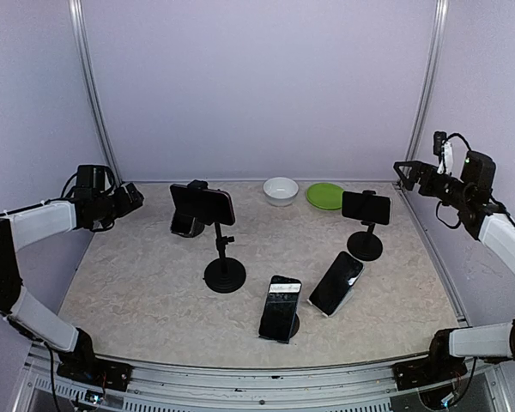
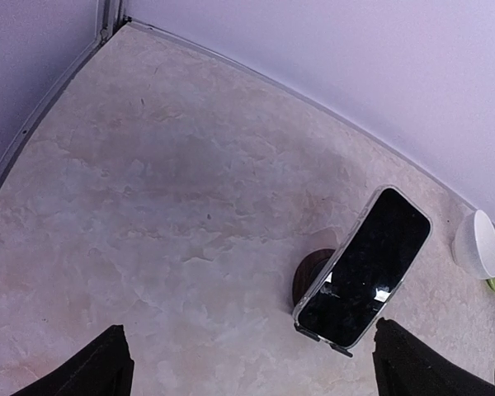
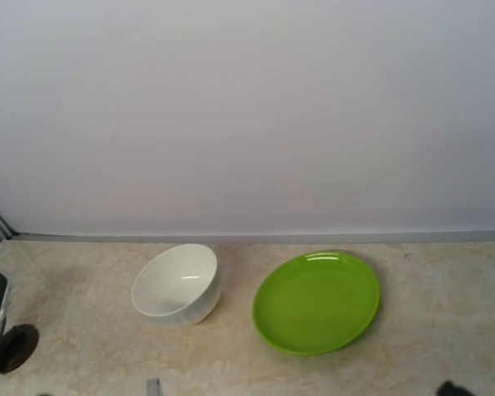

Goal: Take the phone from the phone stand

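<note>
Left jaws: wide apart, empty, raised over the left edge of the beige marbled tabletop (image 1: 129,283).
Right jaws: wide apart, empty, raised at the far right corner.
Tall black pole stand (image 1: 224,273): left of centre, with a black smartphone (image 1: 203,204) clamped sideways at its top.
Short black pole stand (image 1: 365,245): on the right, holding a second black phone (image 1: 366,207) sideways.
Front centre: two dark phones lean on low stands, the nearer phone (image 1: 281,307) and the right-hand phone (image 1: 336,282).
Behind the tall stand: a propped glossy phone (image 2: 363,268) on a round base.
Back wall: a white ceramic bowl (image 3: 177,282) sits beside a lime-green round plate (image 3: 316,302), not touching it.
</note>
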You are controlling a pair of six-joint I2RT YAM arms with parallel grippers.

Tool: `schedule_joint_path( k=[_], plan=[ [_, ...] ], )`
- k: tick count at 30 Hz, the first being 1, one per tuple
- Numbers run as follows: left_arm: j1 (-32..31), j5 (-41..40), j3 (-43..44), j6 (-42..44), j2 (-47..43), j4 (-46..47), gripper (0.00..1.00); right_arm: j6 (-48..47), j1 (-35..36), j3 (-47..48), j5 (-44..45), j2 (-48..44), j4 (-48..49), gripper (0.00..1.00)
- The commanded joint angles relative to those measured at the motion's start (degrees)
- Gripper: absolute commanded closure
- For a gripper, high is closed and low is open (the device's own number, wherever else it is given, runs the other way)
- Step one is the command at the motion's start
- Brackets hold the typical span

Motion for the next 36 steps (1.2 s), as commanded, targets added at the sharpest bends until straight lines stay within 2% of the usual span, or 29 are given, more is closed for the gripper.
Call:
schedule_joint_path(
  k=[1, 12, 19, 25, 36],
  plan=[
    [0.27, 3.64, 3.33, 3.06, 0.62, 0.66, 0.01, 0.47, -2.28, 1.73, -4.4, 0.19, 0.54, 0.0],
    [-2.62, -0.78, 12.78, 16.67, 5.98, -4.73, 0.01, 2.82, -4.27, -0.43, -10.87, -0.87, 4.2, 0.0],
    [-5.36, 5.92, 19.78, 23.0, 14.0, -6.23, 0.01, 3.42, -4.32, -1.55, -13.08, -1.0, 5.89, 0.0],
    [-6.16, 12.1, 26.94, 24.59, 21.37, -7.93, 0.01, 3.76, -4.35, -1.82, -14.15, -1.32, 6.33, 0.0],
    [-8.65, 15.62, 38.12, 27.45, 32.92, -11.58, 0.01, 3.93, -4.36, -3.73, -14.46, -1.0, 7.05, 0.0]
  ],
)
